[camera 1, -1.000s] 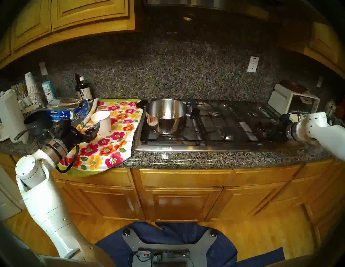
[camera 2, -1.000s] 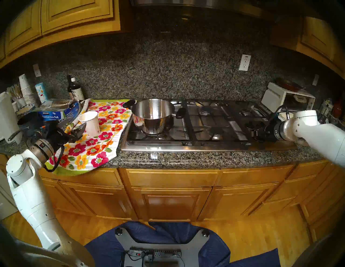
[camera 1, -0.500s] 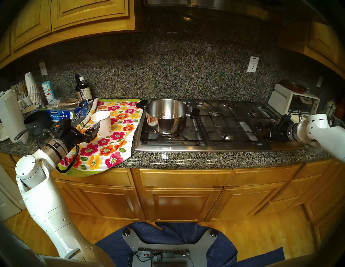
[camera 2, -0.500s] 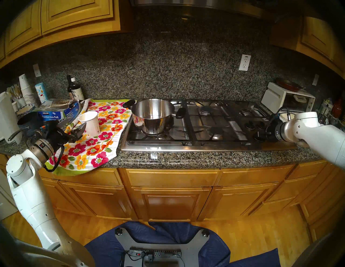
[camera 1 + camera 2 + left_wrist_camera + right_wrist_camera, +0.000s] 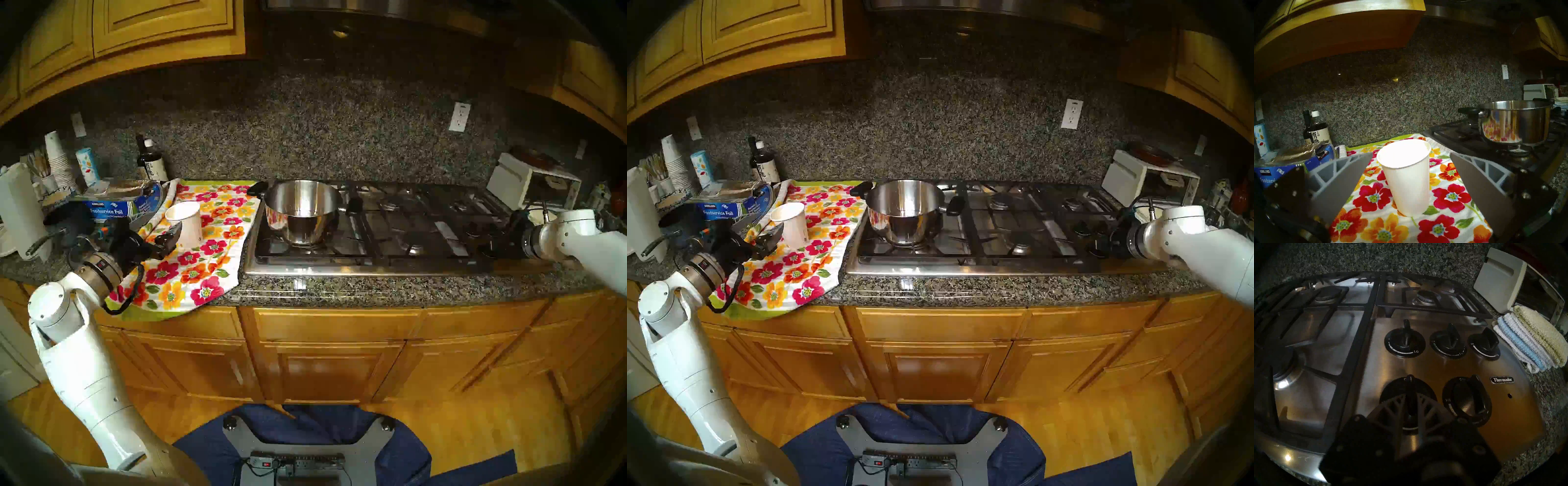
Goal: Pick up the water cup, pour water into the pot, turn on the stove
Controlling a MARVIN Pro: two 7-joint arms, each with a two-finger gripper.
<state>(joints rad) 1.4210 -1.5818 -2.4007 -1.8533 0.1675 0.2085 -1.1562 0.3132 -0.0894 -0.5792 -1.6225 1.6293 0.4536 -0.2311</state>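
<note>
The white paper water cup (image 5: pixel 188 225) stands upright on a floral towel left of the stove; it also shows in the left wrist view (image 5: pixel 1407 178). My left gripper (image 5: pixel 166 232) (image 5: pixel 1411 154) is open, one finger on each side of the cup, not touching it. The shiny steel pot (image 5: pixel 302 213) (image 5: pixel 1514 122) sits on the front left burner of the stove (image 5: pixel 390 268). My right gripper (image 5: pixel 488 242) (image 5: pixel 1411 400) is shut on the front left knob (image 5: pixel 1411 390) of the knob cluster on the stove (image 5: pixel 1440 372).
The floral towel (image 5: pixel 203 264) hangs over the counter edge. A foil box (image 5: pixel 112 207), a dark blue saucepan (image 5: pixel 64 224), stacked cups (image 5: pixel 59 159) and a dark bottle (image 5: pixel 152 163) crowd the left. A white toaster oven (image 5: pixel 529 183) and folded towels (image 5: pixel 1529 338) stand right of the stove.
My right arm has shifted slightly to the right at the knobs. The left arm, the cup and the pot have not moved.
</note>
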